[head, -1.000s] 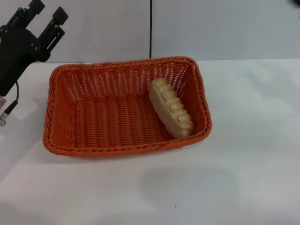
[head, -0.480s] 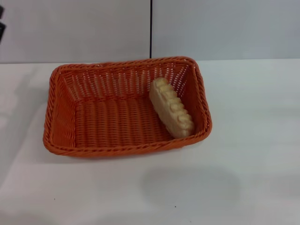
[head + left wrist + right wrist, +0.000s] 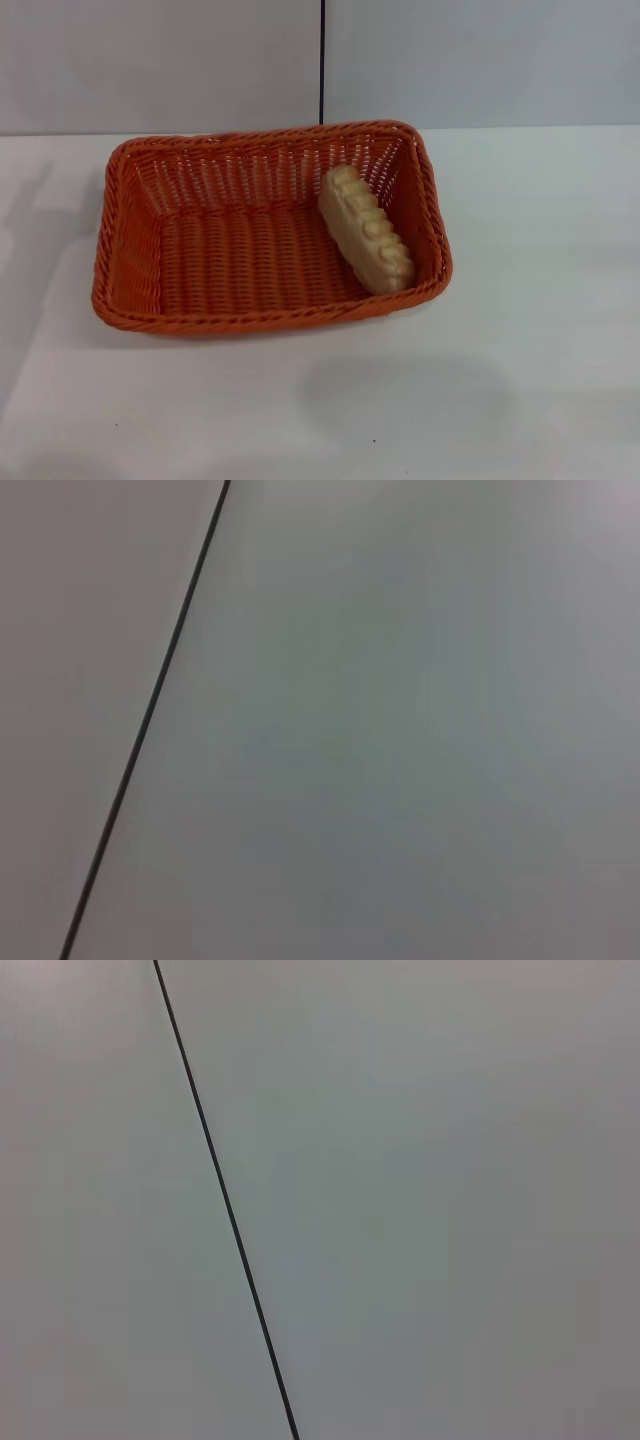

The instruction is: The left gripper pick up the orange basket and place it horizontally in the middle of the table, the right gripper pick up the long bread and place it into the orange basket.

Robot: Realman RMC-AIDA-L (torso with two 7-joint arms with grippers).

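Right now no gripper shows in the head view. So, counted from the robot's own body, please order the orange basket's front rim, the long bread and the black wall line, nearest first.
Neither gripper is in view, so this is ranked from the robot.
1. orange basket's front rim: nearest, mid-table.
2. long bread: inside the basket, against its right side.
3. black wall line: farthest, behind the table.

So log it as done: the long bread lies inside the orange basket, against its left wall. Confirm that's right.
Not quite. The long bread does lie inside the orange basket, but against its right wall, not the left, as the head view shows. Neither gripper is in view.
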